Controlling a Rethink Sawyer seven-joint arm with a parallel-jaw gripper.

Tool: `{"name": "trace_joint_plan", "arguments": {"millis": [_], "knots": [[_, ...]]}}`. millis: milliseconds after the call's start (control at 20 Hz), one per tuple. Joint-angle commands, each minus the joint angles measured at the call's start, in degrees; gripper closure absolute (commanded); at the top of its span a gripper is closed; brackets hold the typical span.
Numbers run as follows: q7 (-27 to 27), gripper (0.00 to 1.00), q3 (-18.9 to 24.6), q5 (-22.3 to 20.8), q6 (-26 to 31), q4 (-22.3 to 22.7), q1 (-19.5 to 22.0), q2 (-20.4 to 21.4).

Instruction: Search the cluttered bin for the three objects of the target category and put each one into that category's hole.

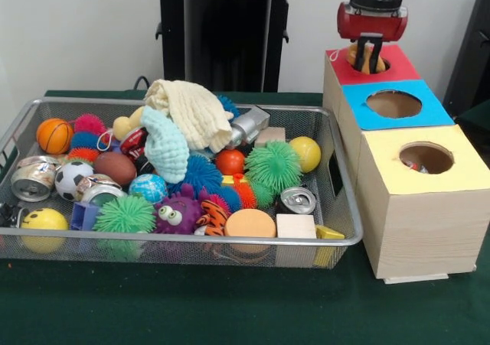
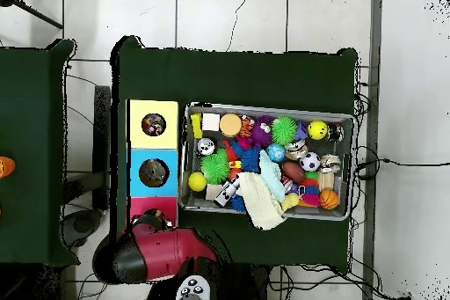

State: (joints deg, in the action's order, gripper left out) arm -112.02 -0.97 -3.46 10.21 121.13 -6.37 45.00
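Three boxes stand in a row to the right of the bin, each with a round hole: a red top [image 1: 404, 68], a blue top [image 1: 436, 114] and a yellow top [image 1: 459, 173]. My gripper [image 1: 370, 56] hangs right over the red box's hole, shut on a small yellow-orange toy [image 1: 355, 55] with a white string loop. The toy sits at the hole's mouth. In the overhead view the gripper [image 2: 152, 220] covers the red box [image 2: 139, 206]. The wire mesh bin [image 1: 191, 242] is packed with toys.
In the bin lie a cream cloth [image 1: 191, 108], a pale blue cloth [image 1: 164, 144], a green spiky ball [image 1: 273, 165], a basketball [image 1: 54, 135], a soccer ball [image 1: 71, 178], cans [image 1: 298, 200], wooden blocks [image 1: 295, 226] and a yellow ball [image 1: 306, 153]. Something small shows inside the yellow box's hole [image 1: 417, 164].
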Motion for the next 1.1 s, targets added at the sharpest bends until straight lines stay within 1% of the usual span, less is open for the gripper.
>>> {"name": "trace_joint_plan", "arguments": {"millis": [50, 100, 150, 300, 350, 400, 600, 850, 950, 1100], "knots": [[1.0, 1.0, 0.6, -6.1, 4.9, 1.3, 4.6, -3.6], [0.3, 1.0, 0.9, -5.9, 5.0, 1.6, 4.7, -2.9], [0.3, 1.0, 1.7, -5.3, 6.7, 1.9, 5.0, -1.5], [0.6, 1.0, 2.1, -4.2, 11.4, 1.4, 5.1, 2.6], [0.6, 1.0, 2.9, -3.2, 13.0, 1.3, 5.8, 4.0], [0.3, 1.0, 2.9, -2.8, 13.7, 1.0, 6.0, 4.5], [0.4, 1.0, 2.1, -3.1, 17.4, -2.7, 5.4, 5.1], [0.7, 1.0, 2.3, -4.1, 19.8, -4.3, 5.9, 5.4], [0.8, 1.0, 3.1, -4.1, 20.6, -4.5, 6.2, 5.7], [0.2, 1.0, 3.1, -4.6, 22.1, -5.2, 5.9, 6.4]]}}
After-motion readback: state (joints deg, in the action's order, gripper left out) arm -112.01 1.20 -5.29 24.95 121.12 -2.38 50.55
